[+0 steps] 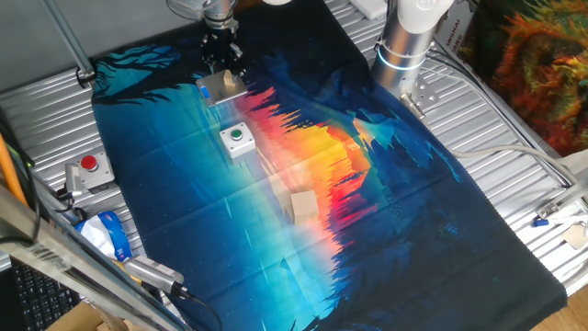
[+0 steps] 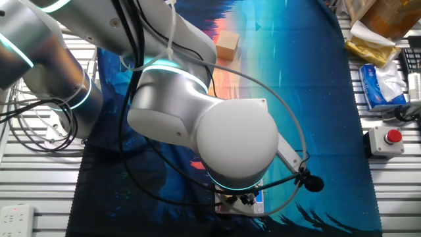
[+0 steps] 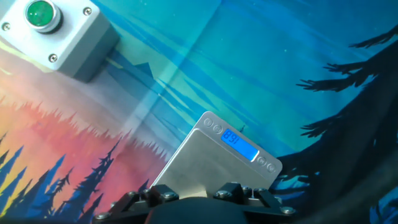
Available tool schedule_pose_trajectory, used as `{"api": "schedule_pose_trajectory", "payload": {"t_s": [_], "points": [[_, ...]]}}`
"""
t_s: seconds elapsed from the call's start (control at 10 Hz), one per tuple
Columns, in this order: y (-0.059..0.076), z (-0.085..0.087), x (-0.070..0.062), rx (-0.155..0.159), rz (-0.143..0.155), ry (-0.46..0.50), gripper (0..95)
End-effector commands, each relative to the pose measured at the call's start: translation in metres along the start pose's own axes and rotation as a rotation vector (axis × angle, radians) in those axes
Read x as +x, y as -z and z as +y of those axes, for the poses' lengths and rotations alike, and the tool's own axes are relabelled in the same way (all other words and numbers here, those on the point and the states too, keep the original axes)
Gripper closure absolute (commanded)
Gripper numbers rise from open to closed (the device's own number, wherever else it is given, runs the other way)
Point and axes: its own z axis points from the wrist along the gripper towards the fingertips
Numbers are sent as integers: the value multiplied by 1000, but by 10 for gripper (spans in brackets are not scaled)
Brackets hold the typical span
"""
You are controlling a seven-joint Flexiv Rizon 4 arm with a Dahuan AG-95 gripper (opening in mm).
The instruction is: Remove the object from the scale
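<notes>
The scale (image 1: 213,92) is a small grey plate at the far end of the printed cloth. In the hand view the scale (image 3: 199,158) shows its lit blue display (image 3: 240,144). The tiny tan block (image 1: 231,83) sits on the plate. My gripper (image 1: 223,66) hangs straight over the scale, its fingers just above the block, standing apart and holding nothing. In the hand view only the finger bases (image 3: 144,195) show at the bottom edge, with a pale tan patch between them. In the other fixed view the arm hides part of the scale (image 2: 255,201).
A white green-button box (image 1: 237,138) stands near the scale, also in the hand view (image 3: 53,31). A larger pale wooden cube (image 1: 303,204) sits mid-cloth. A red-button box (image 1: 89,167) and a blue tissue pack (image 1: 106,234) lie off the cloth's left edge.
</notes>
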Motion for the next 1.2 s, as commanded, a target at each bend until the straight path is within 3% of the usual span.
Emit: {"api": "schedule_pose_trajectory", "payload": {"t_s": [0.1, 0.3, 0.6, 0.8, 0.9, 1.0, 1.2], "points": [[-1, 0, 0, 1, -3, 1, 380], [-1, 0, 0, -35, -37, -2, 380], [-1, 0, 0, -18, -35, -6, 380], [-1, 0, 0, 76, 18, 5, 380], [-1, 0, 0, 104, 33, 8, 380], [-1, 0, 0, 105, 34, 4, 380], [-1, 0, 0, 153, 72, 32, 380]]}}
